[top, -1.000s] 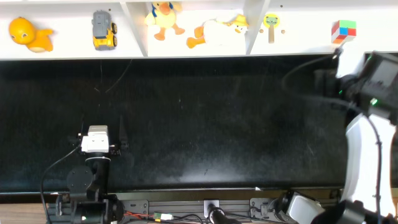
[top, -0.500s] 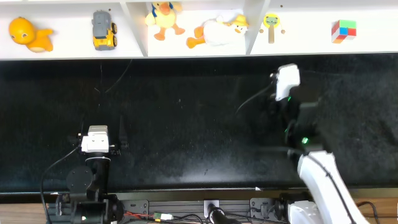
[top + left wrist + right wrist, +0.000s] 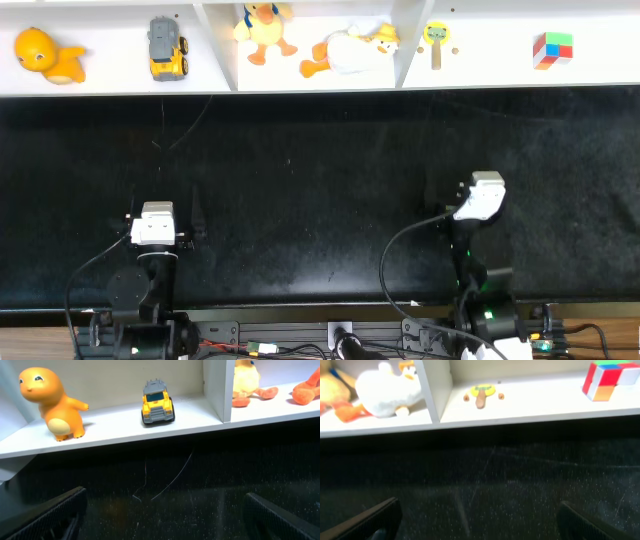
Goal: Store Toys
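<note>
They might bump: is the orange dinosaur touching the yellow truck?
Apart. Left wrist view shows bare white shelf between the orange plastic dinosaur and the yellow toy truck.

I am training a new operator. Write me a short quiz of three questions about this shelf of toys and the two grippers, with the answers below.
1. True or false: the yellow truck shares one compartment of the shelf with the orange figure.
2. What lies beside the colour cube in its compartment? A) a red ball B) a small handled toy C) a book
3. Fill in: the left gripper and the right gripper both stand ____ and empty above the black mat.
Key: 1 true; 2 B; 3 open.
</note>
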